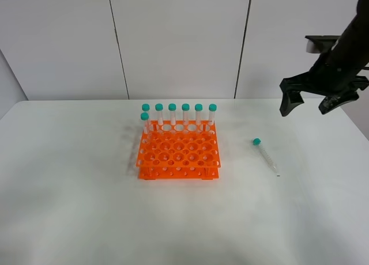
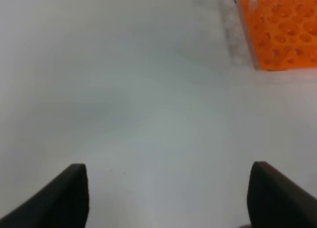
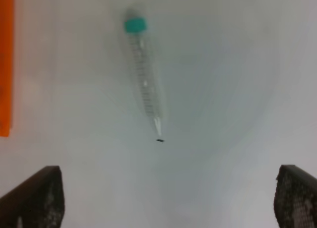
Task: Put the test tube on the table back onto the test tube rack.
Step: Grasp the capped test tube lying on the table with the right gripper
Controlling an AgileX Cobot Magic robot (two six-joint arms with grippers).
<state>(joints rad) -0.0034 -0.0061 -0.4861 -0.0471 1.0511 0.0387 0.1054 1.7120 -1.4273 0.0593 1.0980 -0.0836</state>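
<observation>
One test tube lay flat on the table, apart from the test tube rack on its right-arm side | right gripper hovered high beyond it, jaws wide, empty | left gripper likewise wide | step: approach, judged; next: descend, straddle test tube, close.

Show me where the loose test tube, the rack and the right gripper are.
test tube [image 1: 266, 157]: exterior high view, middle of its clear body.
rack [image 1: 180, 151]: exterior high view, bare part of its orange top grid.
right gripper [image 1: 305, 110]: exterior high view, midway between its fingertips.
</observation>
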